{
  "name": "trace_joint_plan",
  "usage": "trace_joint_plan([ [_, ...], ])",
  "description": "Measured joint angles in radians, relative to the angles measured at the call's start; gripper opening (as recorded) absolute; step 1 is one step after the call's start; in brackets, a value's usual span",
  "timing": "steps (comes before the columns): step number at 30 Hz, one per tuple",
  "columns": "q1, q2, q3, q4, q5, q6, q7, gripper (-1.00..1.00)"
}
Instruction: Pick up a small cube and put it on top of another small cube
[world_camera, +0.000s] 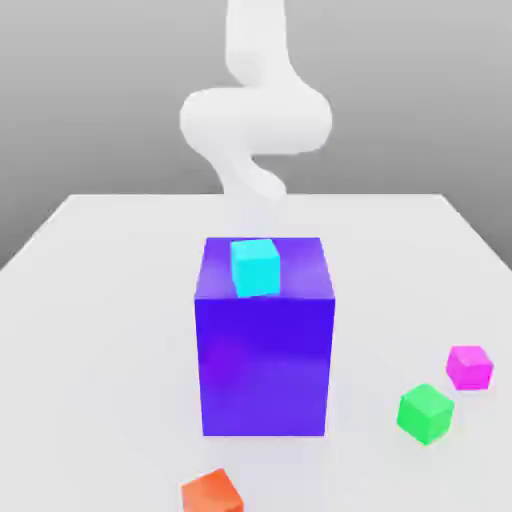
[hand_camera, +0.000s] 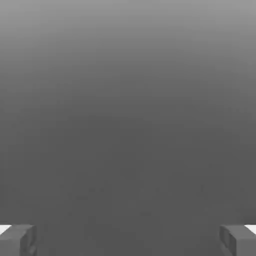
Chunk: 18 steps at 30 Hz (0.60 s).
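Note:
The small magenta cube rests on the white table at the exterior view's right, near the front. A green cube sits just in front of it, a little toward the left. My white arm curls at the back of the table, behind the big blue-violet block, well away from the magenta cube. In the hand view my gripper is open, its grey fingertips wide apart with nothing between them, facing plain grey background.
A cyan cube sits on top of the big blue-violet block in the middle of the table. An orange-red cube lies at the front edge, left of centre.

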Motion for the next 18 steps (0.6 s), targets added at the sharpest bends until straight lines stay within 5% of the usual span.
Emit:
trace_joint_plan([
  [18,0.445,0.658,0.205,-0.252,0.013,0.351,-0.529,0.00],
])
